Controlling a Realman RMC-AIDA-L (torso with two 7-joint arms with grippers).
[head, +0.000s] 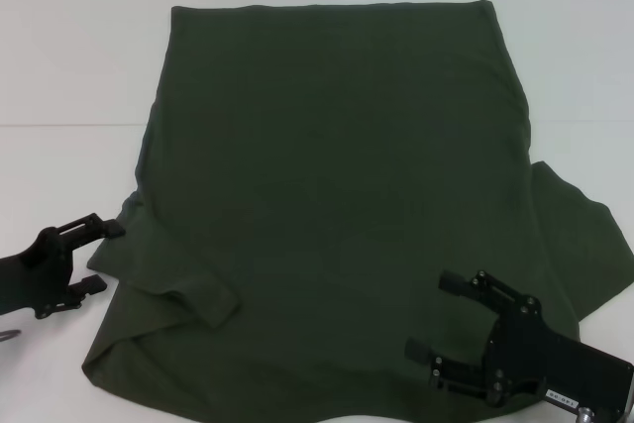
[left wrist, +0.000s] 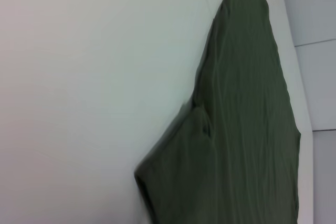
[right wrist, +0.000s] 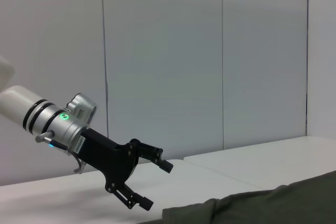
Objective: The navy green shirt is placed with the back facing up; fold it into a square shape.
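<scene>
1. The shirt (head: 337,205) lies flat on the white table (head: 69,56), plain back up and hem at the far end. Its left sleeve is already turned in over the body near the front edge; its right sleeve still sticks out sideways.

2. The left gripper (head: 99,257) hovers at the shirt's near-left edge, jaws parted wide and empty, one fingertip just beside the cloth. The right wrist view shows the same gripper (right wrist: 155,184) spread open, low over the table at the fabric's edge.

3. The right gripper (head: 431,316) hangs above the shirt's near-right part, jaws also wide apart, holding nothing.

4. Judged from this layout, the step in hand is the left gripper alone reaching for the folded left sleeve's edge.

5. To do it well, the left gripper should come down onto the cloth and pinch every layer at its spot; on the left the turned-in sleeve makes the fabric double there.

6. The grip should sit level with the sleeve's edge, so the fold line runs straight.

7. Lifting low and moving the left hand steadily should keep the left fold from dragging open.

8. The outstretched right sleeve needs tucking before the outline can come square.
</scene>
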